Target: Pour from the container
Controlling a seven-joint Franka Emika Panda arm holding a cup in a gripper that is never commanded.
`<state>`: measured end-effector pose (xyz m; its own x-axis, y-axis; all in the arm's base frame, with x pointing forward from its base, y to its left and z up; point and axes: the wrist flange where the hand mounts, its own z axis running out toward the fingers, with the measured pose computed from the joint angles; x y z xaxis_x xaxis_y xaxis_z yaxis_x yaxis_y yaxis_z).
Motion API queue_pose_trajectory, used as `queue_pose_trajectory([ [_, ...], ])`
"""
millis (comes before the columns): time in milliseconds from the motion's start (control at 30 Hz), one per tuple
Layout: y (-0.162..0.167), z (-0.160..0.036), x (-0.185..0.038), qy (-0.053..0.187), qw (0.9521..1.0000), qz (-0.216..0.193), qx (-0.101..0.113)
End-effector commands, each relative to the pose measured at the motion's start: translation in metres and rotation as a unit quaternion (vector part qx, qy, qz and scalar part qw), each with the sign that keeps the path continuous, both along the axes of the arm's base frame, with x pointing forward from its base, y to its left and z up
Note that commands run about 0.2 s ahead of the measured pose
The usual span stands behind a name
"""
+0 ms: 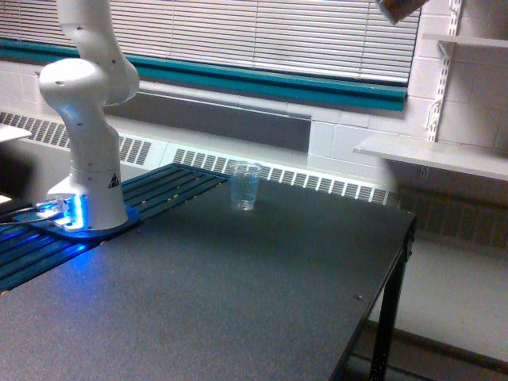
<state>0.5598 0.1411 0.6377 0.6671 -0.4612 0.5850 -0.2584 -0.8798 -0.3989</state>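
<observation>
Only the lower part of the container [399,8], a small clear cup with something brown inside, shows at the top edge of the exterior view, right of centre and tilted. It hangs high above the table, well up and to the exterior view's right of the clear tumbler [245,186]. The tumbler stands upright on the black table [238,294] near its far edge. My gripper is cut off above the frame, so its fingers are hidden.
The arm's white base [87,159] stands at the table's left on a blue-lit plate. White shelves [432,155] hang on the wall at the right. The table's right edge [397,270] drops to the floor. Window blinds run behind.
</observation>
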Motion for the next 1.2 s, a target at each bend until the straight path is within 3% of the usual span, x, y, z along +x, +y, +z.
queue_pose_trajectory([
  [33, 0.025, -0.003, -0.026, -0.001, 0.9996, 0.026, -0.008],
  [600, 0.078, -0.043, -0.123, 0.012, 0.9968, 0.070, -0.036],
  [1200, 0.129, -0.099, -0.206, 0.051, 0.9943, 0.081, -0.045],
])
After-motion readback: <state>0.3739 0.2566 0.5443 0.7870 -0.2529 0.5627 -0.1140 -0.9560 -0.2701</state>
